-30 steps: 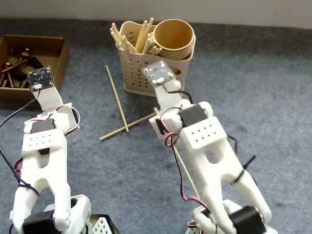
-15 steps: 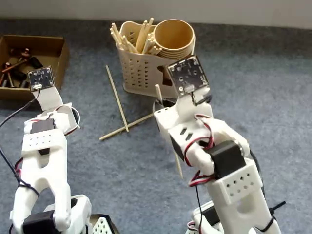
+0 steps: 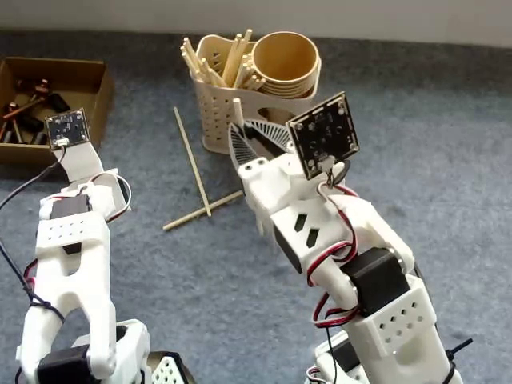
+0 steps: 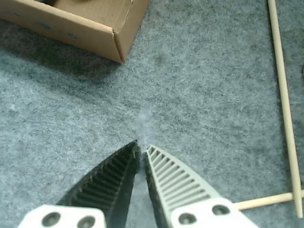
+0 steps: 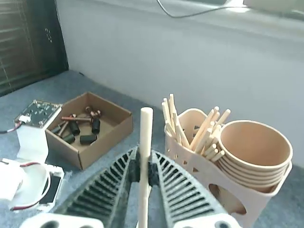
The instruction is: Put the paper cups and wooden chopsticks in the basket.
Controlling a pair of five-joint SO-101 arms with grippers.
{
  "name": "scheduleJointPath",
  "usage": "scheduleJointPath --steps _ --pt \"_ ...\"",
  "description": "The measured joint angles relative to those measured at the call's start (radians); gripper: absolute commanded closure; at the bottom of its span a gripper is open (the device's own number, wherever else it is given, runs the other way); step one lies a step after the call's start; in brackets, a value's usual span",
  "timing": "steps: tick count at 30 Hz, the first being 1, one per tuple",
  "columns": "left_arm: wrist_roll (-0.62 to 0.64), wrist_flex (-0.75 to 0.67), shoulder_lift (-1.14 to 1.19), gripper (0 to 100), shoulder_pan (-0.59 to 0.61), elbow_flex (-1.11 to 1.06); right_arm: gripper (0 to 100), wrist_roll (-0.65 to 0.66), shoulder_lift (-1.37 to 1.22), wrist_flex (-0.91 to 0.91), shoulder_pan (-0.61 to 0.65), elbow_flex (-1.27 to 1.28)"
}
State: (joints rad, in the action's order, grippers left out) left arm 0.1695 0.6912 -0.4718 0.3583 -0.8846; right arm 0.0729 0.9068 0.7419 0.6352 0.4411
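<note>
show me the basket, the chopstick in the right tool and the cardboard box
basket (image 3: pixel 214 116), high view, slotted front wall
chopstick (image 5: pixel 146 123), right wrist view, shaft near its upper end
cardboard box (image 3: pixel 98 100), high view, wall nearest the basket

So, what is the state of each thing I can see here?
Right gripper, shut on one chopstick.
That chopstick, upright.
Left gripper, shut, empty, over the carpet.
Loose chopsticks, two, lying crossed on the carpet.
Basket, upright, partly filled.
Basket chopsticks, standing inside it.
Cups, stacked in the basket.
Box, open, dark parts inside.
</note>
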Motion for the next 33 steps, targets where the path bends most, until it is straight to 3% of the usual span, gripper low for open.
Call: scheduleJointPath --steps 23,33 --pt "0.0 0.0 0.0 100 0.0 0.0 99.3 0.0 -0.017 -0.508 0.0 0.006" --pt "0.0 0.0 0.0 100 0.011 0.0 99.3 0.0 -0.269 -0.806 -0.146 0.006"
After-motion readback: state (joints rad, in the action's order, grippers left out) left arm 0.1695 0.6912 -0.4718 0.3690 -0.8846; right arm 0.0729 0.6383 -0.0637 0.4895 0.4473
